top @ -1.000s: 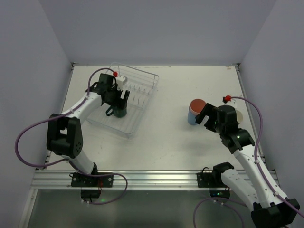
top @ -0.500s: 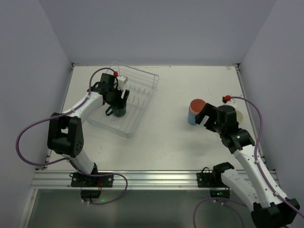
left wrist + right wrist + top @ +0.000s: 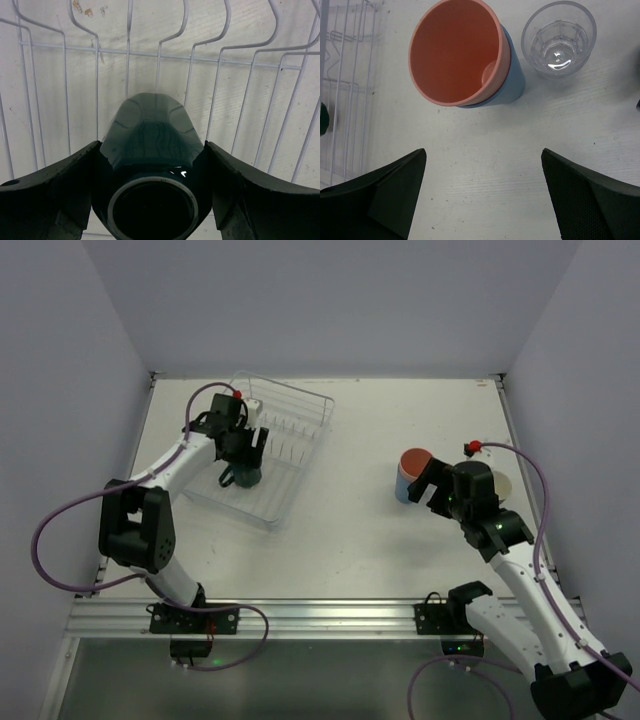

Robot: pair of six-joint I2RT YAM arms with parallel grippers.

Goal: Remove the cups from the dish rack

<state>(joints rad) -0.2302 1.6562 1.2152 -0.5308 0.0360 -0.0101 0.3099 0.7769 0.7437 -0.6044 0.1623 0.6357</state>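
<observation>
Grasp stage: the left end effector (image 3: 151, 150) clamps the teal mug (image 3: 150, 175) inside the dish rack (image 3: 285, 475); lifting clear of the prongs (image 3: 159, 60) seems next. The right end effector (image 3: 482, 150) gapes empty near tumblers (image 3: 455, 50) on the worktop (image 3: 485, 200).

Your left: rack (image 3: 303, 406) on table (image 3: 350, 530), far side | mug (image 3: 150, 202) in rack, between the fingers of your left tool (image 3: 151, 150) | your right: inner tumbler (image 3: 455, 52) nested in outer tumbler (image 3: 514, 82) on table, glass (image 3: 558, 37) just beside.
</observation>
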